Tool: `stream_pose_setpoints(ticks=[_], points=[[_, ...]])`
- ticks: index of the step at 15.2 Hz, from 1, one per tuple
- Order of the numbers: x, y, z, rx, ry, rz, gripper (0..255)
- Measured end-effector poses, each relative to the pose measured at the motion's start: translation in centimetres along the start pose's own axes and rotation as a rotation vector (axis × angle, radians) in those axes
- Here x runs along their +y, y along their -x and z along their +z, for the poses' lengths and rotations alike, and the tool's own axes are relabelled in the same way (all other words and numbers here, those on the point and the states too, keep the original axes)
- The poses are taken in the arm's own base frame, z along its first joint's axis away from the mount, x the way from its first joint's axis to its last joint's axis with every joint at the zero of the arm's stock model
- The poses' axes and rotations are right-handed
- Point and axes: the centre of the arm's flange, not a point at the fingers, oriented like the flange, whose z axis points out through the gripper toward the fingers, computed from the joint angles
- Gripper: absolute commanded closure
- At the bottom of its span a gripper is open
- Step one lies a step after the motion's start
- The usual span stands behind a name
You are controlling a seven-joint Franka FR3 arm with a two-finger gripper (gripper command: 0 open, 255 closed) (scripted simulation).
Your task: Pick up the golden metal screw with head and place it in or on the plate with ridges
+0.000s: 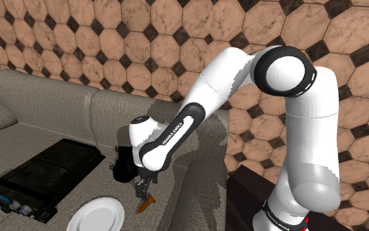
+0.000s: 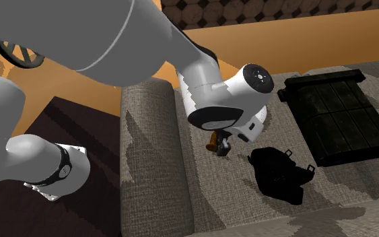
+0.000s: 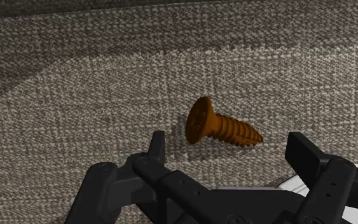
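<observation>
A brown-gold screw (image 3: pixel 222 126) with a flat round head lies on its side on the grey woven sofa seat. My gripper (image 3: pixel 229 151) hangs just above it, open, with one black finger (image 3: pixel 157 147) on each side and neither touching it. In the shoulder view the screw (image 1: pixel 147 203) lies right under the gripper (image 1: pixel 142 190), near the seat's front edge. A white round plate (image 1: pixel 97 213) rests on the seat to that view's left of the screw. In the second exterior view the screw (image 2: pixel 213 141) peeks out beside the gripper (image 2: pixel 221 148).
A crumpled black bag (image 1: pixel 125 167) sits on the seat just behind the gripper. A long flat black case (image 1: pixel 42 174) lies further to the shoulder view's left. The sofa arm (image 2: pixel 151 155) rises between the seat and my dark stand (image 1: pixel 248 190).
</observation>
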Motion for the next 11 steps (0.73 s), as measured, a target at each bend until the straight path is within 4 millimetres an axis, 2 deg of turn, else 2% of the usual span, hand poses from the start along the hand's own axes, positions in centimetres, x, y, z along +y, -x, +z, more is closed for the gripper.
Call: stream_pose_setpoints(ticks=[3,8,11], points=[[-0.6,-1.0,1.9,0.000,0.000,-0.013,0],[-0.4,-1.1,4.5,0.001,0.001,-0.014,0],[-0.5,-1.1,5.2,0.001,0.001,-0.014,0]])
